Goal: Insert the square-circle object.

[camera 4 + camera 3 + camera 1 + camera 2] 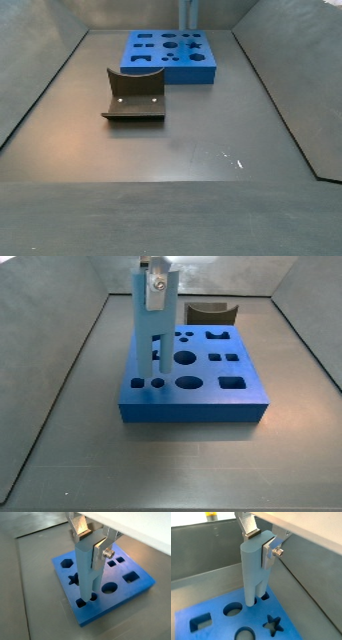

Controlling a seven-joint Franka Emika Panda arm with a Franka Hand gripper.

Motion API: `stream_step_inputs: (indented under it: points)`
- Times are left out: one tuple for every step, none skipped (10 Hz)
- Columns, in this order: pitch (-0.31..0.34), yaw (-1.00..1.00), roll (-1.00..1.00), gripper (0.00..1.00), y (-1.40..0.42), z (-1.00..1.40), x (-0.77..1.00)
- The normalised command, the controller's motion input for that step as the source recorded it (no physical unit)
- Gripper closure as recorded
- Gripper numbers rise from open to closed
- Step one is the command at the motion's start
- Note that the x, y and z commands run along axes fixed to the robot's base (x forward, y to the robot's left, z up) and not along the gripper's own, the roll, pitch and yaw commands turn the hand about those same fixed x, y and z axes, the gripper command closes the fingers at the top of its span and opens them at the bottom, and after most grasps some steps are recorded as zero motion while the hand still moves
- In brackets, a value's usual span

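Note:
The square-circle object, a tall light-blue bar, stands upright in my gripper, which is shut on its upper end; it also shows in the other wrist view, held by the gripper. Its two-pronged lower end is just above the dark-blue block, near a pair of small holes near one corner. In a side view the bar hangs above the block's left front corner, the gripper above. In a side view the bar is cut off at the top.
A dark grey piece with a curved notch stands behind the block, and shows nearer the camera in a side view. The block has several other shaped holes. Grey walls enclose the floor.

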Motion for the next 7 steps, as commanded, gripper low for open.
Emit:
stream_step_inputs:
  points:
    - [0.0, -1.0, 0.07, 1.0, 0.0, -0.13, -0.01]
    - [0.0, -1.0, 0.06, 1.0, 0.0, -0.15, -0.01]
    - [0.0, -0.98, 0.02, 1.0, -0.03, -0.2, -0.05]
    - [0.0, -0.43, 0.0, 1.0, -0.04, -0.22, -0.01]
    - [-0.011, -0.09, 0.0, 1.0, 0.0, -0.09, 0.0]
    - [-0.017, 0.0, 0.0, 1.0, 0.0, -0.09, -0.01]
    - [-0.041, 0.03, -0.04, 1.0, 0.0, -0.26, -0.06]
